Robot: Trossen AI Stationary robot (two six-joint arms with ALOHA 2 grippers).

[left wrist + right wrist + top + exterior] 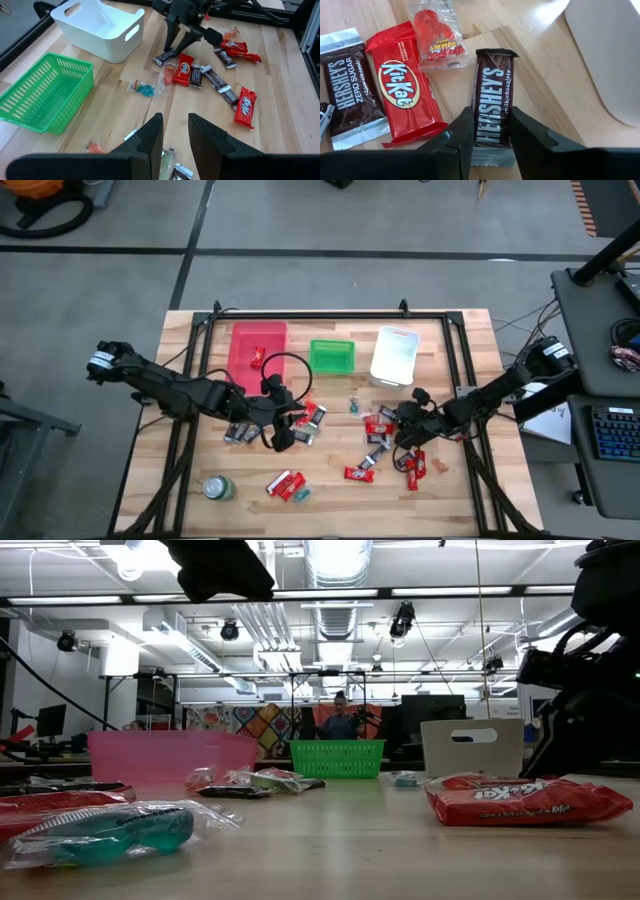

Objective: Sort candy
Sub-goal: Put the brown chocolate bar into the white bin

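Candy lies scattered over the wooden table: red Kit Kat bars (245, 105), dark Hershey's bars (216, 80), a red gummy packet (436, 36) and a teal gummy packet (145, 90). My right gripper (492, 132) is down at table height near the white bin (395, 355), part open around a dark Hershey's milk chocolate bar (493, 95). The left wrist view also shows this gripper (176, 46). My left gripper (283, 435) hovers over a candy cluster at the table's middle. Its fingers (150, 137) are open by a narrow gap and touch nothing. My right gripper straddles the Hershey's milk chocolate bar with its two fingers, not yet pinching it, near the end closest to the wrist (492, 142), one finger on each long edge. The fingers run along the bar, coming in low from the table's right. The bar lies flat on the table.
A pink bin (258, 345), a green basket (332, 355) and the white bin stand in a row along the far side. A round green can (218, 487) stands near the near left corner. A black frame (330, 313) rims the table.
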